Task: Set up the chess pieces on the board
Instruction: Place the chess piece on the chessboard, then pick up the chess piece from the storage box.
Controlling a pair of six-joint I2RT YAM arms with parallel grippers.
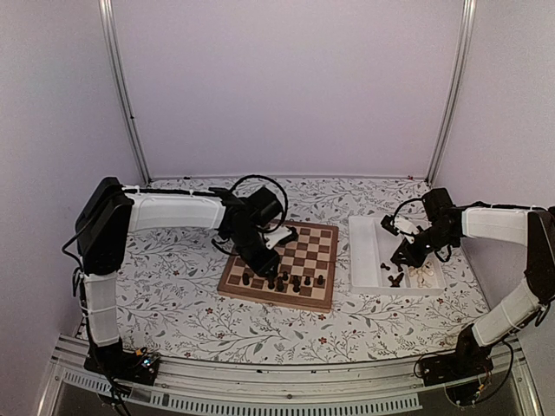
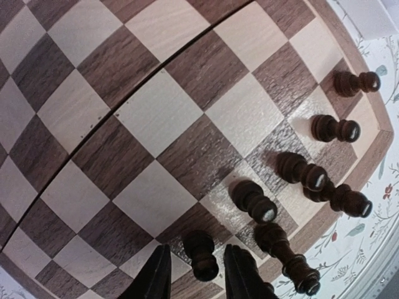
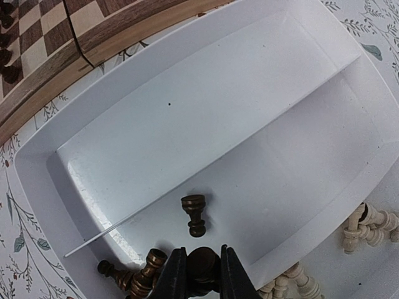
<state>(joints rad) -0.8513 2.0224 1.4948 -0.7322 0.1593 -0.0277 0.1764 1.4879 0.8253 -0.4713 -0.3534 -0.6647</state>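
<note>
**Dark chess pieces being set out: 1 placed, 1 picked.**
The square wooden checked board [image 1: 316,247] lies beside the white plastic compartment tray [image 1: 364,251]. The left gripper [image 2: 198,249] has its jaws apart around an upright dark brown pawn [image 2: 202,265] in the board's edge rows, so it likely needs to lift straight off. The right gripper [image 3: 199,252] is clenched on a dark turned piece [image 3: 202,268] in the tray, which likely goes next to a vacant square.

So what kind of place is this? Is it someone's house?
Probably a robot lab booth, not a house: a left arm and right arm mounted at a metal rail, plain walls with metal posts, and a table holding a chessboard and tray.
</note>
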